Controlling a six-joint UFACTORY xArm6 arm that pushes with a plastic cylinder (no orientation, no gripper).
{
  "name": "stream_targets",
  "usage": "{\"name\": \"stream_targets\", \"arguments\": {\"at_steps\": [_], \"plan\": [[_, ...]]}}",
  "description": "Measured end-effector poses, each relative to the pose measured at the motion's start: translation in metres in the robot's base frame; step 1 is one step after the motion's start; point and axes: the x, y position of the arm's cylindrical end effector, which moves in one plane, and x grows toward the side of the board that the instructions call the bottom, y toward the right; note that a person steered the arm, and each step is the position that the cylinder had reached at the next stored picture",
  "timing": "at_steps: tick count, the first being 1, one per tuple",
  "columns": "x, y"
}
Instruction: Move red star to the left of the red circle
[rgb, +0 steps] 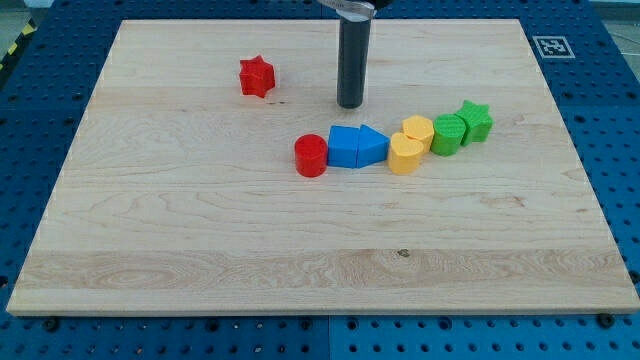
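The red star (257, 76) lies on the wooden board towards the view's top left. The red circle (311, 156) stands near the board's middle, at the left end of a row of blocks. My tip (350, 104) rests on the board to the right of the red star and above the blue blocks, touching no block. The red star is above and to the left of the red circle, well apart from it.
Right of the red circle runs a touching row: a blue cube (344, 147), a blue triangle (372, 147), two yellow blocks (405, 155) (418, 131), a green block (449, 134) and a green star (475, 121). The board's edge (320, 308) borders a blue perforated table.
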Motion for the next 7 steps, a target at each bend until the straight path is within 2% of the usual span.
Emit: {"name": "stream_targets", "arguments": {"at_steps": [2,4,7], "plan": [[-0.040,-0.029],[-0.078,-0.103],[-0.076,-0.124]]}}
